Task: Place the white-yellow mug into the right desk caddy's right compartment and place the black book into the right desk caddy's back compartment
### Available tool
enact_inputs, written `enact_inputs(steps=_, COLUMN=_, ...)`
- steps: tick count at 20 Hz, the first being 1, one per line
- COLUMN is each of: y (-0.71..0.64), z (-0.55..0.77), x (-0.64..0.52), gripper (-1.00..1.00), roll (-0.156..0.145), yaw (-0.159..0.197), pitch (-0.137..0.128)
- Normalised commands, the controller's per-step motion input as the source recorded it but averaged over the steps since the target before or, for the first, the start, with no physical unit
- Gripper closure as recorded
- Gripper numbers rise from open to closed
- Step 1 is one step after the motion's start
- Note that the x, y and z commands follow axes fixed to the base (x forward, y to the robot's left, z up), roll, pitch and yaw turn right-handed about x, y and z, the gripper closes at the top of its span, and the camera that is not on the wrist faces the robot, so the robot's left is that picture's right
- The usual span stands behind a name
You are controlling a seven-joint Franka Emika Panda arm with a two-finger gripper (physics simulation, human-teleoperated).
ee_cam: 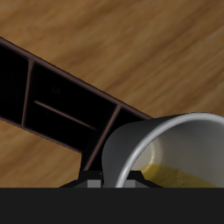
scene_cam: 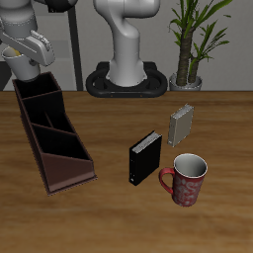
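exterior view: gripper holds white-yellow mug above back end of right desk caddy. black book stands on table near red mug.

wrist view: fingers closed on mug's rim (yellow inside shows), caddy below. judgement: centre mug over right compartment, keep upright, lower before release.

Table: caddy, books, red mug

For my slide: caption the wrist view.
White-yellow mug held above the right desk caddy, wooden table beyond.
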Motion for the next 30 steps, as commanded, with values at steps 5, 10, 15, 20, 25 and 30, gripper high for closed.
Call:
enact_inputs(steps=5, y=-0.13, z=-0.14, x=-0.12, gripper=1.00, roll=-0.010, yaw=-0.025, pitch=-0.008)
enact_inputs(steps=10, y=-0.14, z=-0.15, x=-0.15, gripper=1.00, roll=0.007, yaw=-0.021, pitch=0.004)
enact_inputs(steps=15, y=-0.03, z=-0.08, x=-0.22, gripper=1.00, roll=0.014, yaw=-0.010, pitch=-0.020)
enact_inputs(steps=20, y=-0.12, z=-0.01, x=-0.15, gripper=1.00, roll=-0.020, yaw=-0.060, pitch=-0.032)
enact_inputs(steps=25, y=-0.11, z=0.02, x=-0.06, gripper=1.00, roll=-0.020, yaw=-0.053, pitch=-0.033)
enact_inputs(steps=30, y=0.07, z=-0.06, x=0.03, gripper=1.00, roll=0.011, yaw=-0.016, pitch=0.002)
